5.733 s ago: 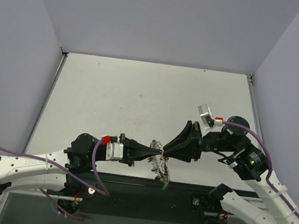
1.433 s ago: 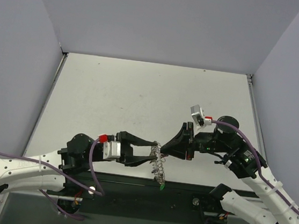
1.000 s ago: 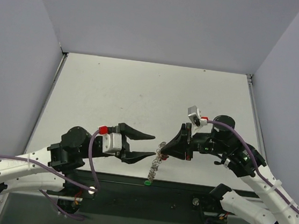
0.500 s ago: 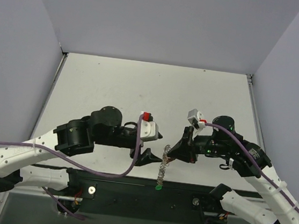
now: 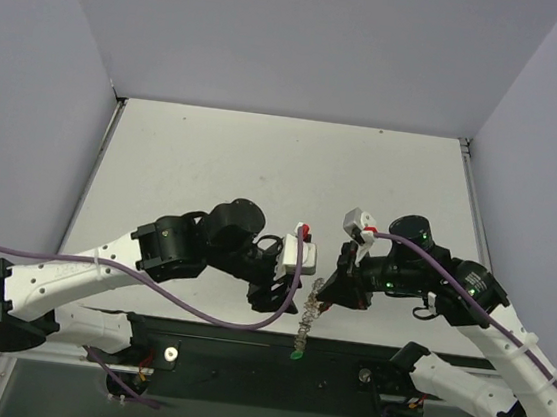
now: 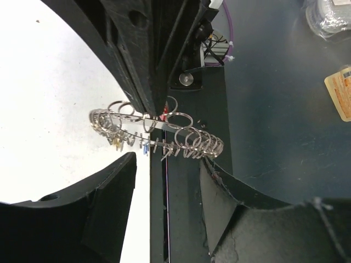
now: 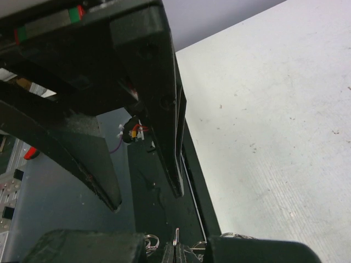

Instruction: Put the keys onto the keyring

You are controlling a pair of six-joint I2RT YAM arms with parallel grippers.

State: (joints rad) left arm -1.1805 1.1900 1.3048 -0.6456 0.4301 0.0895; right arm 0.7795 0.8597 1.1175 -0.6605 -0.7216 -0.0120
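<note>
At the surface edge, the right claw is clenching the keyring, some keys already hanging, while the released left claw is hovering empty.

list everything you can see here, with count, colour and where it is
keyring: 1, silvery with many small loops, hanging off the table's near edge between the two claws
keys: count unclear, a green tag lowest, with yellow, blue and red specks, all on the keyring
table: 1, white, centre
strip: 1, black, along the table's near edge
walls: 3, pale grey, left, far and right
cables: 2, purple, one along each arm
arms: 2, white and black, reaching in from the near corners
left claw: 1, black, open, beside the keyring
right claw: 1, black, shut on the keyring's upper part
</note>
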